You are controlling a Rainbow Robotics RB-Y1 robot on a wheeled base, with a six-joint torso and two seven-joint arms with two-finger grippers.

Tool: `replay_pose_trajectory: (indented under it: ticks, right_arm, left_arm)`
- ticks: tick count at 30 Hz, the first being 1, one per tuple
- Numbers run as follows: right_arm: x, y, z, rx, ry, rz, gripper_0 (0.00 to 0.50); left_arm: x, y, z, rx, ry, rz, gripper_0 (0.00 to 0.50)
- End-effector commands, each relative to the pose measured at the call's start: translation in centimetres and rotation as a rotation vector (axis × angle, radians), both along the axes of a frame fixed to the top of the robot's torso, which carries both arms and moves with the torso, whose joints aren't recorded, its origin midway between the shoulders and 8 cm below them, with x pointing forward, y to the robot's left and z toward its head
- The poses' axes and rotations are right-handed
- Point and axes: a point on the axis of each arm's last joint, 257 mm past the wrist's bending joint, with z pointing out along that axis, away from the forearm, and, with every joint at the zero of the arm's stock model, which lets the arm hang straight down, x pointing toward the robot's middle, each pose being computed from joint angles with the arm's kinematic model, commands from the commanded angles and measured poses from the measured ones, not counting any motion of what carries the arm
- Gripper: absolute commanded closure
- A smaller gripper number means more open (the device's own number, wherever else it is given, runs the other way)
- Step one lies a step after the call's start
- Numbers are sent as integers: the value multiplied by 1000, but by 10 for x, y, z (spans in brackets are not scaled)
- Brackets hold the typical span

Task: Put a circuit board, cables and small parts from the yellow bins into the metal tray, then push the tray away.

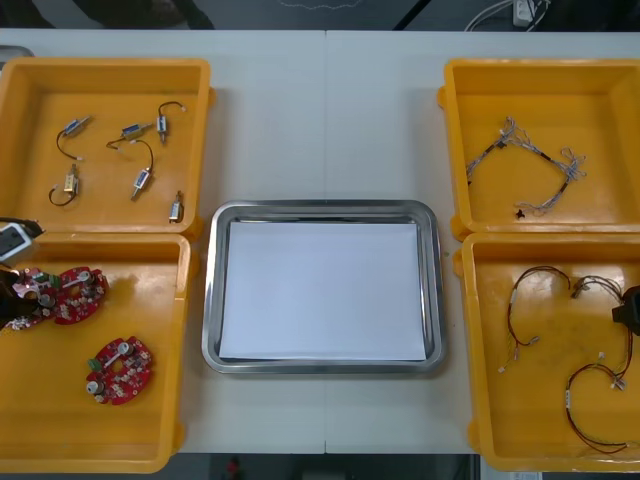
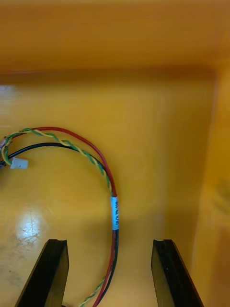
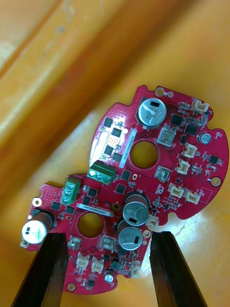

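Note:
My left gripper [image 3: 108, 276] is open low over two overlapping round red circuit boards [image 3: 158, 158] in the near-left yellow bin [image 1: 60, 420]. The nearer board [image 3: 91, 230] lies between its fingers. From the front, that gripper [image 1: 12, 300] sits at the bin's left edge beside the boards [image 1: 78, 295]. My right gripper [image 2: 109, 276] is open in the near-right yellow bin [image 1: 530, 400], with a red and yellow cable [image 2: 103, 168] running between its fingers. In the front view it [image 1: 630, 310] is at the right edge. The metal tray [image 1: 325, 212], white inside, lies in the middle.
A third circuit board [image 1: 118, 370] lies nearer in the left bin. Several small metal parts [image 1: 140, 180] are in the far-left bin [image 1: 105, 68]. A twisted blue and white cable [image 1: 540, 165] is in the far-right bin [image 1: 540, 68]. More cables [image 1: 545, 290] lie in the near-right bin.

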Motion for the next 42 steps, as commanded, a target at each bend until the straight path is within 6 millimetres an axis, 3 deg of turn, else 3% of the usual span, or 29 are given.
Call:
replay_pose_trajectory:
  ticks: [1,15,32,33,34,35,36,42]
  right_arm:
    - [-4,-2,-1,-6,5,-9,0]
    - [0,-2,-20,17,3,-28,0]
    - [-9,2,-43,57,52,-50,0]
    - [-10,2,-44,56,51,-51,0]
    - [-10,2,-44,56,51,-51,0]
    - [-10,3,-44,56,53,-49,170]
    - [-11,3,-45,57,56,-49,483]
    - [-10,4,-43,65,51,-50,500]
  left_arm:
    - [-13,15,-12,77,32,-74,0]
    - [-18,11,-30,61,41,-74,0]
    - [-18,11,-33,60,43,-69,0]
    - [-17,12,-32,60,41,-69,37]
    - [-17,12,-32,60,41,-69,37]
    - [-18,12,-33,58,43,-68,331]
    - [-18,11,-33,58,43,-69,498]
    - [-18,12,-32,60,43,-69,500]
